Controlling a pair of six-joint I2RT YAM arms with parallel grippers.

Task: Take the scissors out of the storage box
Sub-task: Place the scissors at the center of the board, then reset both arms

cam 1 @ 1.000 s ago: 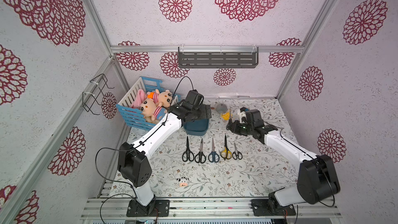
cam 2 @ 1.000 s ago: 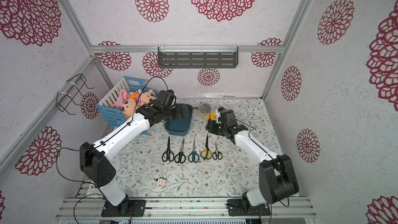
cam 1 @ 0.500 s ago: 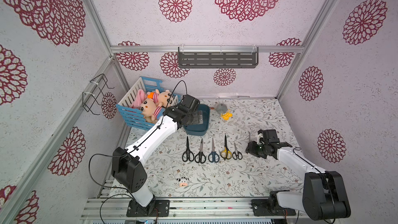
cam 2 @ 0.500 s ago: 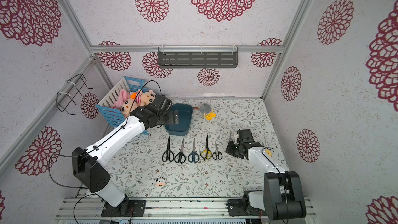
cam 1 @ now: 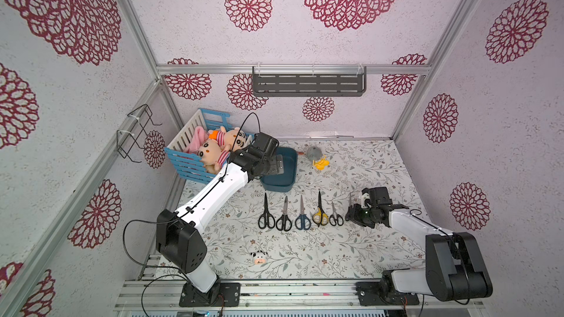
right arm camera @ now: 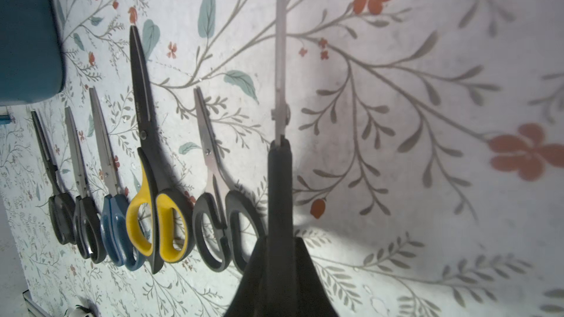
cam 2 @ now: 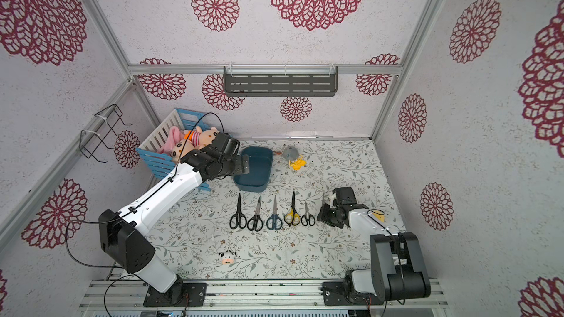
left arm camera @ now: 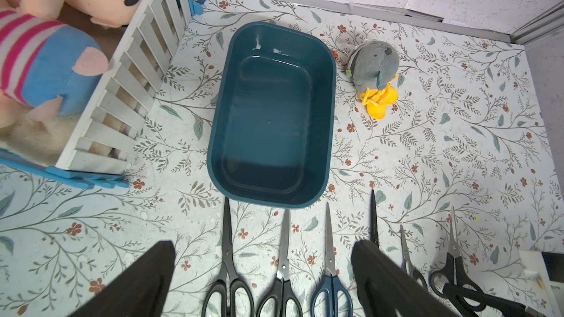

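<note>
Since the storage box shows a bare floor in the left wrist view, all the scissors are out of it. Five pairs lie in a row on the table just in front of the box, blades towards it and handles towards the robot. The sixth pair is in the right gripper at the row's right end. That gripper is starting to open around the black handle, holding the pair on edge with the blade pointing the same way as the rest. I judge this hold is meant to let it go down parallel, just beside the small black pair. Whether it already touches the table I cannot tell. The left gripper hangs by the near end of the box, jaws wide apart with nothing between them; it looks posed for a pick, though nothing is left to take.

Both top views hide part of the box under the left arm, so only the left wrist view proves it empty. That view also shows the sixth pair's loops, with the right gripper's black fingers on them. The right wrist view alone shows the edge-on hold but cuts the loops off. In the top views that pair is only a thin sliver beside the gripper
</note>
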